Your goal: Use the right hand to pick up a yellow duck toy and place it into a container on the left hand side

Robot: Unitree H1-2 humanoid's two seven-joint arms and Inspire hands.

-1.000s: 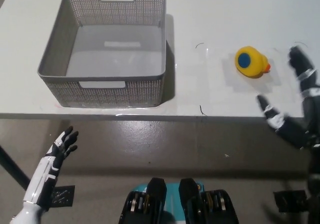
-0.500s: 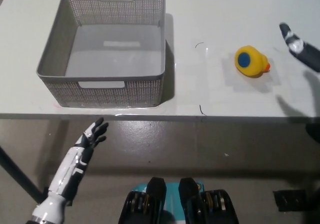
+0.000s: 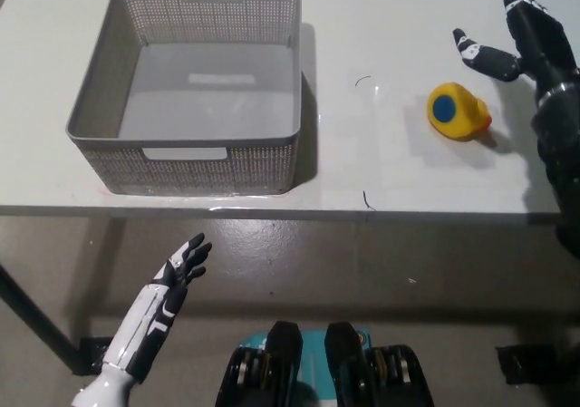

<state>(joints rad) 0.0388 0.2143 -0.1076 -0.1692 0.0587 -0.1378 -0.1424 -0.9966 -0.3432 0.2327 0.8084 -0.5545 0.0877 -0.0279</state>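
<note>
One yellow duck toy (image 3: 459, 111), blue spot, tipped over

Bright, even overhead light. White table (image 3: 408, 171) near washed out, faint glare along front edge. Soft shadow right of grey basket (image 3: 186, 90); soft shadow right of and below yellow duck (image 3: 458, 111). Floor beneath table dimmer, grey. Focus fairly sharp overall; black right hand (image 3: 517, 35) slightly soft. Mild bending near frame edges.

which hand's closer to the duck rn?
Right. The black right hand, open, hovers just up and right of the yellow duck, not touching. The white left hand, open, hangs below the table edge, far off.
</note>
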